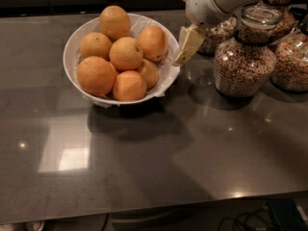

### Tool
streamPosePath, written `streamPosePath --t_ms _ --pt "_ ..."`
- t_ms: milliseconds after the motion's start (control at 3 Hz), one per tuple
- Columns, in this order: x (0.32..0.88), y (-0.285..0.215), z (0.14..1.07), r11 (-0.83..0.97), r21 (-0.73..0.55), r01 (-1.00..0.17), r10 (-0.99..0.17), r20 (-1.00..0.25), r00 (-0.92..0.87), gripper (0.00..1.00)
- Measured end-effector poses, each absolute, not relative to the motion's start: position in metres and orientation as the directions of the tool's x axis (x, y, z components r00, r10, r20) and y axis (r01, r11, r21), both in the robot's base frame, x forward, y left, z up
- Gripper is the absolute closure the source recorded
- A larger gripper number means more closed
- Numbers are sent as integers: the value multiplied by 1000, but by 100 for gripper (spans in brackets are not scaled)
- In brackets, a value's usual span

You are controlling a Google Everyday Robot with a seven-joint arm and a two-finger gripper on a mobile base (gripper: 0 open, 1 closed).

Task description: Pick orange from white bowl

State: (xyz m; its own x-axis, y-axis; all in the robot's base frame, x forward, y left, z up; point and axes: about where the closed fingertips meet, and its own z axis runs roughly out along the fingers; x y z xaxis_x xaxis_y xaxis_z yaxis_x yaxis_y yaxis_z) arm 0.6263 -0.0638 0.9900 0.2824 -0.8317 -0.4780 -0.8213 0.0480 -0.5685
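Bowl (70,52) sits on a dark grey counter (168,153), far-left part, white, with crinkled thin lining (169,74) showing at its right rim. Seven fruit heaped inside.

Orange (153,43): deep-coloured, on the right side of the heap, high up, against the bowl's far-right wall. Slightly oval. Long axis runs roughly from near to far in the view, leaning a little left at the top. Stem end cannot be made out. It touches the other oranges (126,53) to its left and below. One of these sits topmost at the back, and two deep-coloured ones lie at the front.

Gripper (186,48): cream-coloured, hanging from the white arm (216,1) that comes in from the top right. It slants down and to the left, with its tip just outside the bowl's right rim, close to the lining. It is apart. It holds nothing that can be seen.

Orange to gripper: the orange lies just left of it, with the bowl's rim between them. Near, not touching.

Right of the gripper are glass jars (244,57) of cereal, one near and others behind and to the right.
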Motion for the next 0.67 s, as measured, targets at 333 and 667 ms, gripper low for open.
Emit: streamPosePath --t_ms 333,667 --pt "626 -64 990 48 -568 -821 -832 -478 283 0" --pt "643 -53 982 31 -559 -829 -810 -500 307 0"
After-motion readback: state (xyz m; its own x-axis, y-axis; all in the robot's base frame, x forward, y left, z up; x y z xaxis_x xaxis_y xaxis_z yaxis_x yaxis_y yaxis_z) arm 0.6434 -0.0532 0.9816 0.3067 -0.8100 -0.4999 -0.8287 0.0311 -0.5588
